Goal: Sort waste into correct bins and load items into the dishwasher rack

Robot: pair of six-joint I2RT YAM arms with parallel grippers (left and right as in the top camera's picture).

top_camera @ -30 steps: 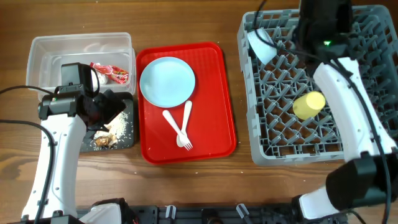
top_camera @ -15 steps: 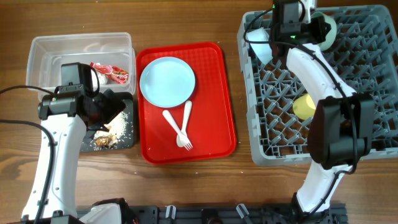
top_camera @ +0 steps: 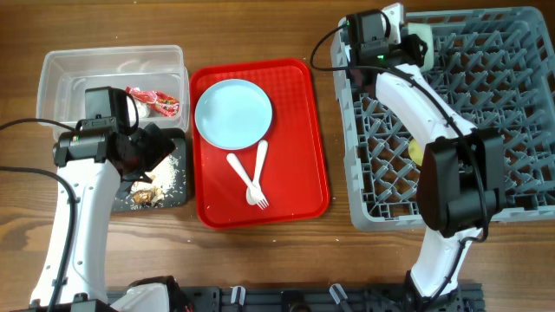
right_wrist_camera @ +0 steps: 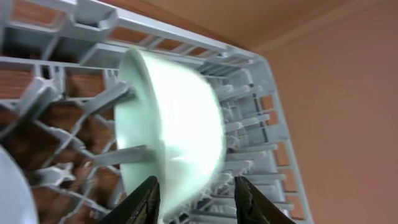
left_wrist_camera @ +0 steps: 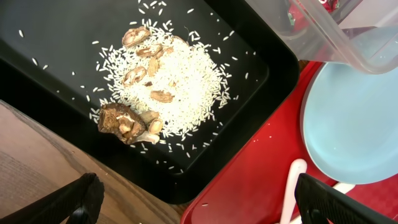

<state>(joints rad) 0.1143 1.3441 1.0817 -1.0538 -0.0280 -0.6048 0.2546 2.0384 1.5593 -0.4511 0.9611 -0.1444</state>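
Note:
My left gripper [top_camera: 146, 152] [left_wrist_camera: 205, 205] is open and empty, low over the black tray [top_camera: 176, 192] [left_wrist_camera: 56, 43], which holds rice and brown food scraps [top_camera: 143, 195] [left_wrist_camera: 158, 87]. The red-and-white wrapper [top_camera: 154, 101] lies in the clear tub [top_camera: 61, 74]. The pale-blue plate [top_camera: 233, 113] [left_wrist_camera: 354, 124], white fork [top_camera: 246, 180] and spoon [top_camera: 259, 169] lie on the red tray. My right gripper [top_camera: 406, 40] [right_wrist_camera: 199, 202] is at the grey rack's [top_camera: 486, 208] back left corner. Its fingers are apart on either side of a pale bowl [top_camera: 424, 43] [right_wrist_camera: 174, 124] standing on edge between the pegs. The yellow cup [top_camera: 415, 154] is mostly hidden under the right arm.
The flat red tray [top_camera: 299, 173] [left_wrist_camera: 249, 186] lies between the bins and the rack. The edge of a second pale bowl [right_wrist_camera: 7, 186] shows at the left of the right wrist view. The right arm stretches across the rack's left half.
The right gripper has swung left along the rack's back edge, and the pale bowl has moved with it to the back left corner. The left arm has not moved.

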